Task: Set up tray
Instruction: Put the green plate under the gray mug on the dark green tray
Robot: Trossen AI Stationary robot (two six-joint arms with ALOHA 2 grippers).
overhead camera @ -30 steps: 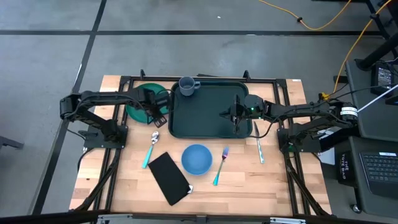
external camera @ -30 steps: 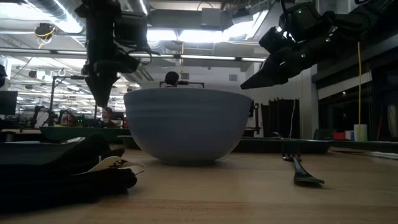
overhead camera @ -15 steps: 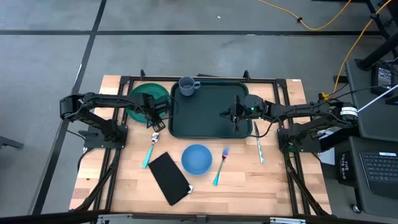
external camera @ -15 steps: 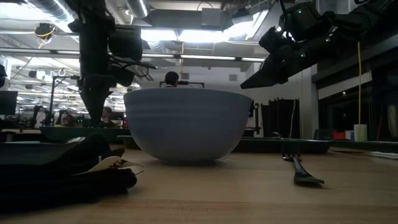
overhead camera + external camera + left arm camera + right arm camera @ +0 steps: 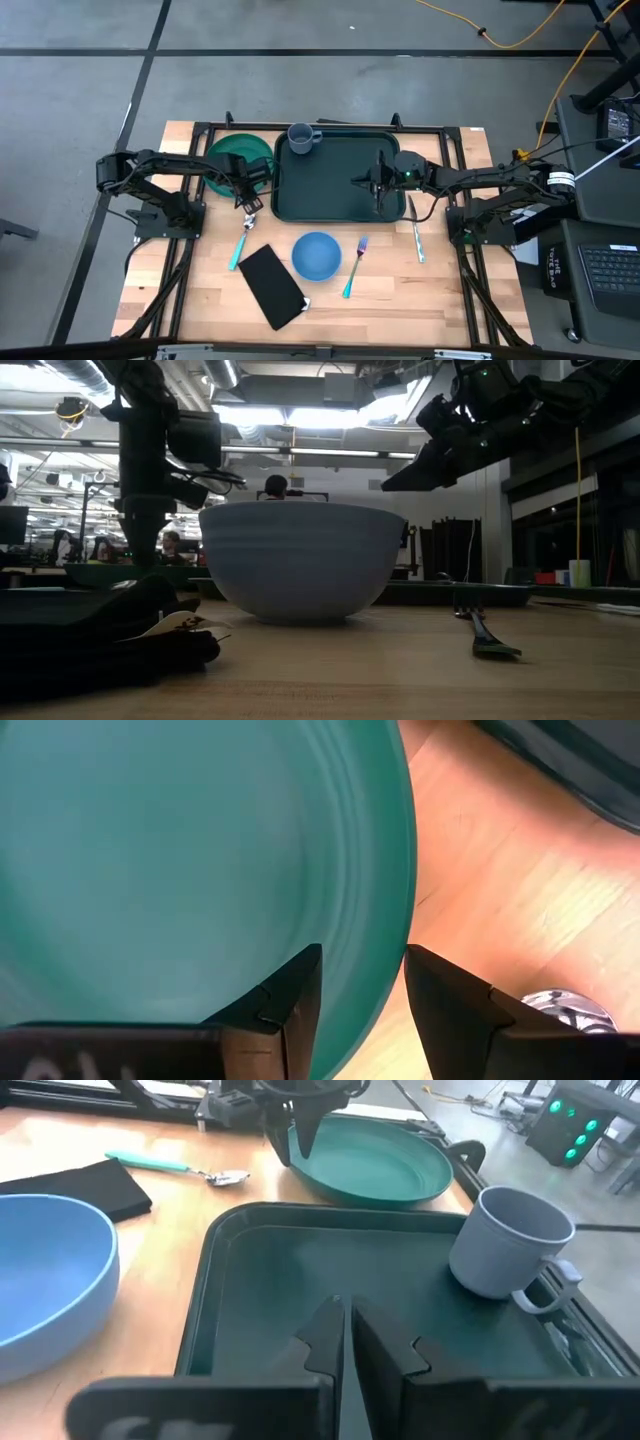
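Tabletop: left claw (image 5: 362, 982) astride plate (image 5: 180, 860) rim

Left dark two-finger gripper (image 5: 247, 199) pointing straight down, fingers (image 5: 288, 1005) a little apart. Left arm reaching in from the side, bent at the elbow. Right dark two-finger gripper (image 5: 378, 189) held up, tilted down, fingers (image 5: 322, 1342) pressed together.
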